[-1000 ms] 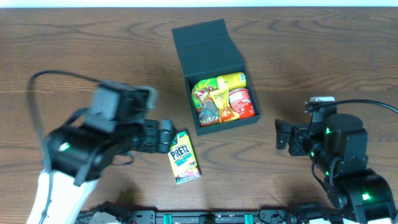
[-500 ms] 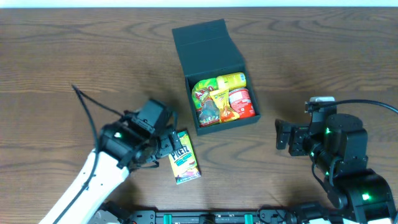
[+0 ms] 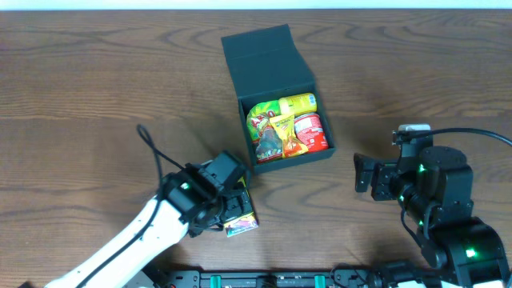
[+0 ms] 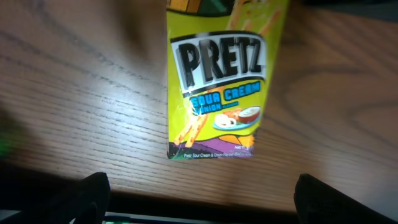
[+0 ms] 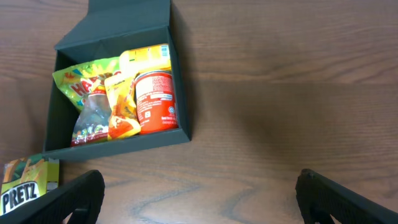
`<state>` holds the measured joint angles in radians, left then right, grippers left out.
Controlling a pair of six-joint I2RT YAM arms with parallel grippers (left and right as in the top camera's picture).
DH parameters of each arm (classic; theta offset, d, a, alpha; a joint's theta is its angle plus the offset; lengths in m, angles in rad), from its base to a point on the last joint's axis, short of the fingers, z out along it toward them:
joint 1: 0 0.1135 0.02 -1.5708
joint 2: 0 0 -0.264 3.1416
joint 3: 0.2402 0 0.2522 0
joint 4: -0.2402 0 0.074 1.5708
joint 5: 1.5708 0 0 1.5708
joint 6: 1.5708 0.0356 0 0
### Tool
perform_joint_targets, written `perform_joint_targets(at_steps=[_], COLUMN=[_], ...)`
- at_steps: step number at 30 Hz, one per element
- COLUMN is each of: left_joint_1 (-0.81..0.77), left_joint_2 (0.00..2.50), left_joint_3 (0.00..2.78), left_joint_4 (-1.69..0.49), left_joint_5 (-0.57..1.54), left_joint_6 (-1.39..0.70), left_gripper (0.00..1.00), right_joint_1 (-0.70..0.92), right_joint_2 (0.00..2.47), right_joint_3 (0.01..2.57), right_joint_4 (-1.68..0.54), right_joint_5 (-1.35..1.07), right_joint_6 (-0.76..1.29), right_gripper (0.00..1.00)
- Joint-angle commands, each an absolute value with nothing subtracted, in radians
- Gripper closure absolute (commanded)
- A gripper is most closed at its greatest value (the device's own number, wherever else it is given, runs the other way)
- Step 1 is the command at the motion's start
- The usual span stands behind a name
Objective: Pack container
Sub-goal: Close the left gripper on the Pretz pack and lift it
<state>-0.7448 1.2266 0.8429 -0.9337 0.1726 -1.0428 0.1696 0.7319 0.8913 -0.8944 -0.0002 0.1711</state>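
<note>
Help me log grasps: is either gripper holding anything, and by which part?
Nothing held. Left gripper open over the Pretz box; right gripper open, empty.

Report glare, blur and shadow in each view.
Overhead: even light, sharp, only the left arm slightly soft. Left wrist: Pretz packet print crisp, its top edge soft, bright sheen on the table, dark bottom edge. Right wrist: container clear, no glare, fingers dark and blurred.
</note>
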Motion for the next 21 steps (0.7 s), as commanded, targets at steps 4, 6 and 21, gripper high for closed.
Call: perform_joint_targets(at_steps=[4,6,21], left_joint_1=[-0.75,-0.756,-0.767], left_joint_2=[1.345,1.364,1.418], left_joint_3=[0.837,0.837,0.837], left_joint_4=[-0.846,-0.791,-0.782], left_joint_5=[0.118,0.12,0.055], left_joint_6=[-1.023,-0.958,-1.01], left_gripper=[0.05,0.05,0.04], right_joint_1=[0.162,0.162,0.162], right_joint_2=[0.732,0.732,0.732], right_joint_3=[0.902,0.902,0.902], right_joint_4=[-0.895,-0.895,-0.895], right_joint_5=[0.003,0.003,0.003], right_joint_6=[0.159,0.159,0.159], right_gripper=[0.01,0.01,0.01])
